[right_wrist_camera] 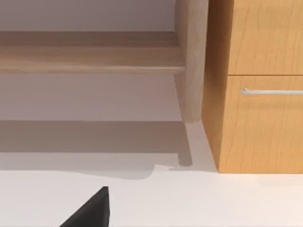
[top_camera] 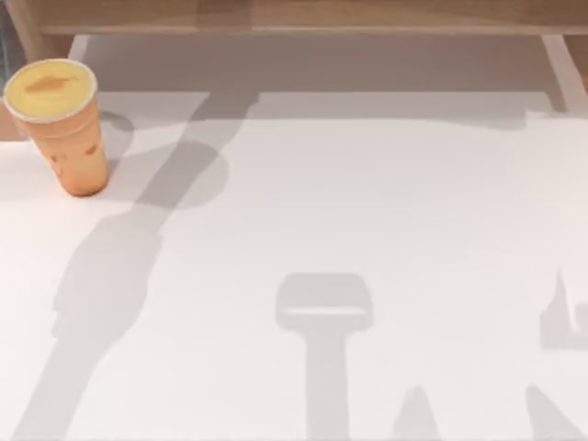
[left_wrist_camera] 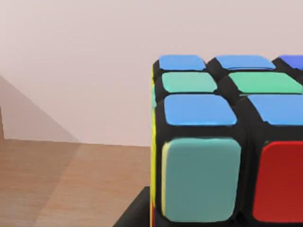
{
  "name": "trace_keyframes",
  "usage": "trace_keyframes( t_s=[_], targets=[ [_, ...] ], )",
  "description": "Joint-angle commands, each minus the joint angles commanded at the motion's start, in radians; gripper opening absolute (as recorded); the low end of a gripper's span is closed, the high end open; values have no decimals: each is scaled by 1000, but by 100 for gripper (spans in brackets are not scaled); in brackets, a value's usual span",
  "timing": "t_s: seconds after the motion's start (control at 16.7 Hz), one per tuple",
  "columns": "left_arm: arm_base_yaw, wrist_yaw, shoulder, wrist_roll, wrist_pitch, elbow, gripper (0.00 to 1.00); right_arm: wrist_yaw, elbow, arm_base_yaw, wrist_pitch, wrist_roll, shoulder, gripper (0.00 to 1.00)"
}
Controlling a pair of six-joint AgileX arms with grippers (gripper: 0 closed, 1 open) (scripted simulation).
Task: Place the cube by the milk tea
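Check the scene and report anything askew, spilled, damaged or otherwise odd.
Nothing stands out. The milk tea stands upright near the table's far left corner, its top intact and nothing spilled around it. The cube looms close in the left wrist view, its colored tiles whole and undamaged. The wooden cabinet in the right wrist view looks intact.

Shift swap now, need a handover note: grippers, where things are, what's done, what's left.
Left gripper: cube sits right up against the left wrist camera; whether the fingers are shut on it can't be told.
Right gripper: a dark finger tip shows over the white table near a wooden cabinet; state unclear.
Milk tea stands upright at the table's far left.
Done: cube not yet beside the cup.
Left: set the cube down by the milk tea.
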Motion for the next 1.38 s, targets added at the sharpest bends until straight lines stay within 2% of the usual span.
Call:
trace_keyframes(
  t_s=[0.18, 0.42, 0.66, 0.9, 1.14, 1.38],
  targets=[
    [142, 6, -12, -3, -81, 100, 0, 0, 0, 0, 0, 0, 0, 100],
    [392, 17, 20, 14, -272, 244, 0, 0, 0, 0, 0, 0, 0, 100],
    [642, 39, 125, 67, -553, 361, 0, 0, 0, 0, 0, 0, 0, 100],
    [834, 80, 288, 139, -894, 438, 0, 0, 0, 0, 0, 0, 0, 100],
    [923, 161, 470, 201, -1231, 501, 0, 0, 0, 0, 0, 0, 0, 100],
    [895, 284, 620, 236, -1492, 575, 0, 0, 0, 0, 0, 0, 0, 100]
  ],
)
